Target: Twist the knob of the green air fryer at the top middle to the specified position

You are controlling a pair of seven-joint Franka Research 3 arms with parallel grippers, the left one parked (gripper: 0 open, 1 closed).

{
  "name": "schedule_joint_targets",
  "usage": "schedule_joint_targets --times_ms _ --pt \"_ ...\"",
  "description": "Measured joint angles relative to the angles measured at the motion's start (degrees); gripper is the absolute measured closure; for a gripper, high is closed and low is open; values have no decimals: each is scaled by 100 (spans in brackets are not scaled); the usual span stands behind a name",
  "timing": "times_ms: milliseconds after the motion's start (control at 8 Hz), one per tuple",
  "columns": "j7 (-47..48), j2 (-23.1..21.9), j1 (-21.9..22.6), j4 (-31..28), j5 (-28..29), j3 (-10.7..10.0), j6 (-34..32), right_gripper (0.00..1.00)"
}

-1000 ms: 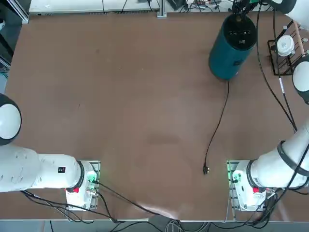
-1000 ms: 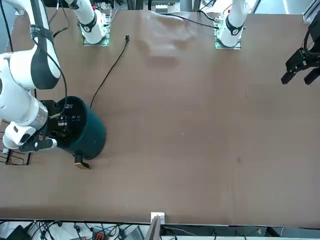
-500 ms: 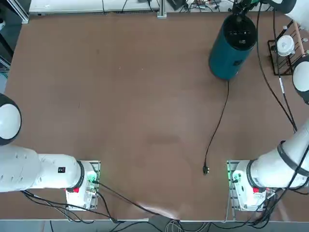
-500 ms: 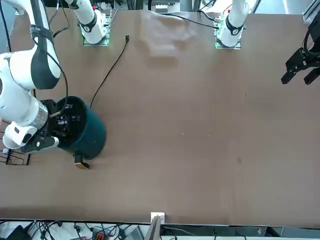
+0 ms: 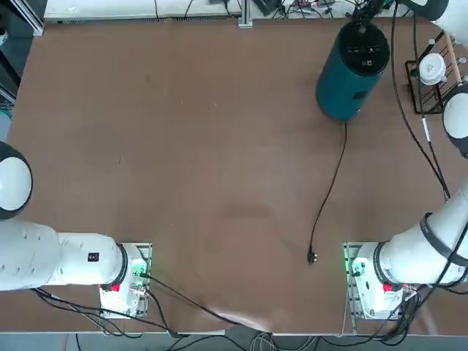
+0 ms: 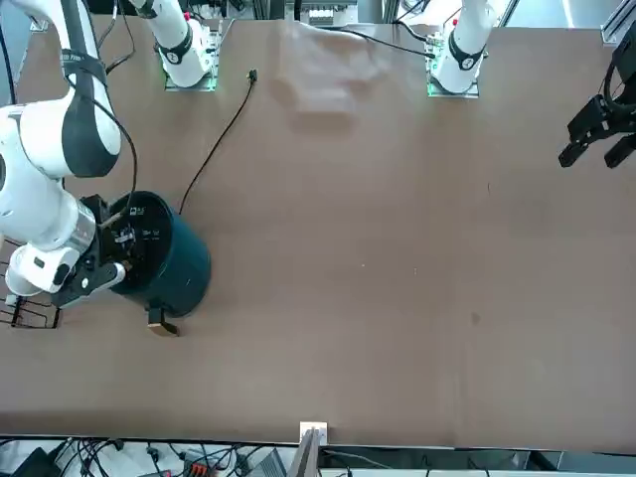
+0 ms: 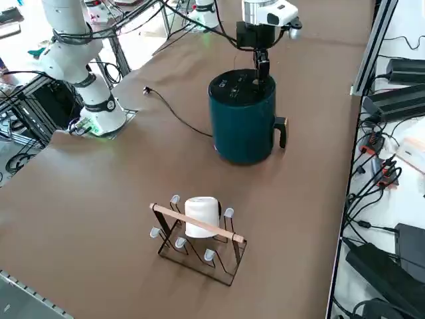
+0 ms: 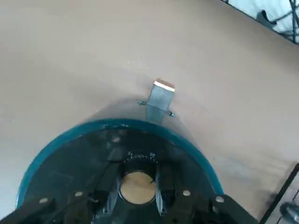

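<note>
The green air fryer [image 5: 349, 72] stands upright at the table's far right, seen too in the front view [image 6: 169, 260] and the right side view [image 7: 243, 121]. Its black control panel [image 7: 238, 85] faces up. The knob [image 8: 138, 187], a small round tan dial, sits in that panel. My right gripper [image 8: 138, 192] reaches straight down onto the fryer's top [image 7: 262, 70], with one finger [image 8: 111, 185] on each side of the knob, pressed against it. The fryer's short handle [image 8: 161, 97] sticks out from the side away from the robot.
A thin black power cord [image 5: 333, 183] trails from the fryer toward my base and ends in a loose plug [image 5: 312, 257]. A wire rack [image 7: 199, 240] holding a white cup [image 7: 200, 214] stands to the fryer's right. The table's far edge [image 5: 241, 20] runs just behind the fryer.
In the front view my right wrist has turned a little above the fryer's top while staying on the knob. The fryer and cord have not moved.
</note>
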Motion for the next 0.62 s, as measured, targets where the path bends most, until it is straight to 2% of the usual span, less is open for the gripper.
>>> schedule_joint_targets --times_ms 625 --pt "-830 3 8 0 -5 0 -2 55"
